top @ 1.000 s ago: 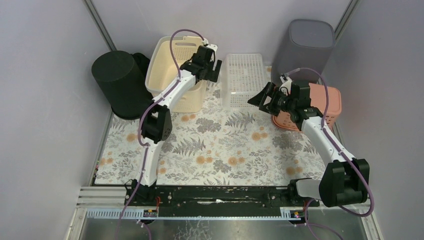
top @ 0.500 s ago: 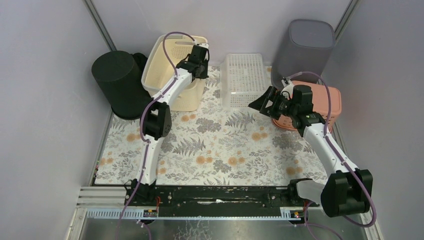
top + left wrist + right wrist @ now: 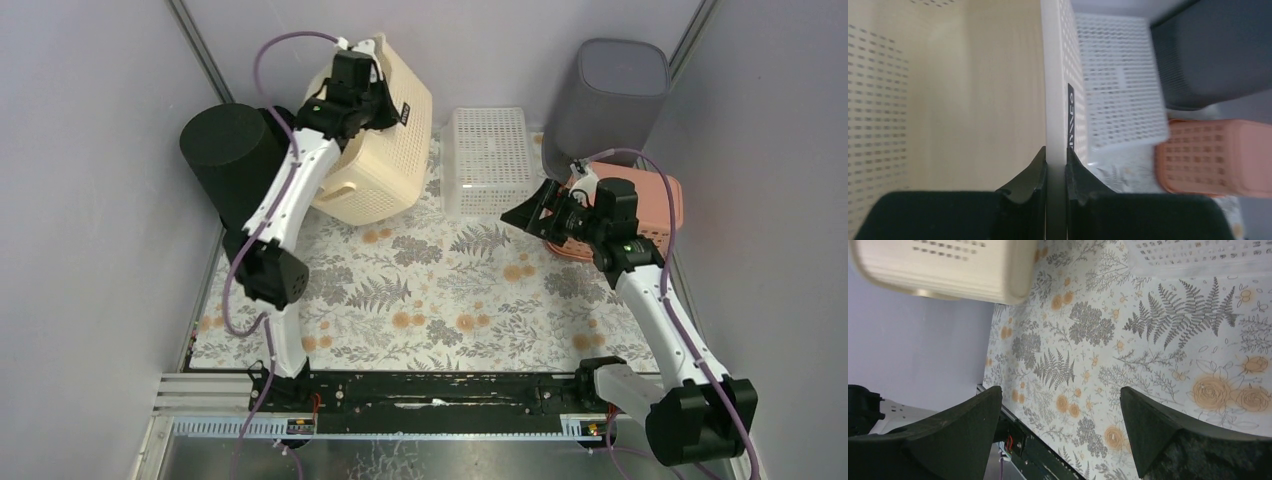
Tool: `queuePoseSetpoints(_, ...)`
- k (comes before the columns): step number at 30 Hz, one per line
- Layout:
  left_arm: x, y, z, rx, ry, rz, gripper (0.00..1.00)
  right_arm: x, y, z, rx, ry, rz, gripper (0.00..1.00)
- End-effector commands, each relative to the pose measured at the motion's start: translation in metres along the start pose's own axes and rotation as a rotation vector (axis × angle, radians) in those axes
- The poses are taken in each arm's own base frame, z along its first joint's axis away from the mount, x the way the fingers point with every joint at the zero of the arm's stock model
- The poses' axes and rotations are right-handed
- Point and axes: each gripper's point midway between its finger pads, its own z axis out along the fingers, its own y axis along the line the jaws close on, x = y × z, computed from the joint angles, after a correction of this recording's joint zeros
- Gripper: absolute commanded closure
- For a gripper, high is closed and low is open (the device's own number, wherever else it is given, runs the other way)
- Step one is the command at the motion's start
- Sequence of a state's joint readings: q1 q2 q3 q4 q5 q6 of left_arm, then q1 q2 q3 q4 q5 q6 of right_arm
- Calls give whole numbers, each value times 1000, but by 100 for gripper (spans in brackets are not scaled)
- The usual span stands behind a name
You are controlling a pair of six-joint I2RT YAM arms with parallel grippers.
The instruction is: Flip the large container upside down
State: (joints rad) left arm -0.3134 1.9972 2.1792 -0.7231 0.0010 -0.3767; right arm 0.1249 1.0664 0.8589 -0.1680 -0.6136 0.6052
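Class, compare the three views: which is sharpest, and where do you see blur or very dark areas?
Top external view: evenly lit, sharp throughout, including the cream perforated plastic basket. Left wrist view: softest; the white mesh basket looks smeared, the left gripper near-black. Right wrist view: floral patterned mat crisp, right gripper dark and featureless.

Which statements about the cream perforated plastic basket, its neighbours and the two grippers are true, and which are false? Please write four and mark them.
1. The left gripper is shut on the rim of the cream perforated plastic basket. True.
2. That basket stands flat on the floral mat. False: it is steeply tilted.
3. The right gripper holds the pink plastic basket. False: it is open and empty.
4. The white perforated basket lies between the cream and pink ones. True.
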Motion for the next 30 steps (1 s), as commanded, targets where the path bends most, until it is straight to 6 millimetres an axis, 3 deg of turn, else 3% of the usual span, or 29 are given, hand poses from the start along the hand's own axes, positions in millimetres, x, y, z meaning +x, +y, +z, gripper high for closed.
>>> queuePoseSetpoints(1, -58, -37, -83, 146, -177, -40, 100, -4, 27, -21, -45, -29, -62, 6)
queuePoseSetpoints(8, -37, -62, -167, 335, -179, -153, 100, -4, 51, -50, -62, -61, -109, 6)
queuePoseSetpoints(11, -23, -79, -216, 486, -197, -215, 100, -1, 53, -58, -54, -66, -121, 5)
queuePoseSetpoints(17, 31, -96, -279, 745, -148, -365, 100, 10, 39, -63, 7, -56, -125, 5)
queuePoseSetpoints(24, 63, -92, -329, 903, -161, -587, 100, 31, 18, -58, 29, -15, -102, 5)
queuePoseSetpoints(30, 65, -87, -337, 973, -198, -746, 100, 50, -3, -51, 62, 27, -83, 5)
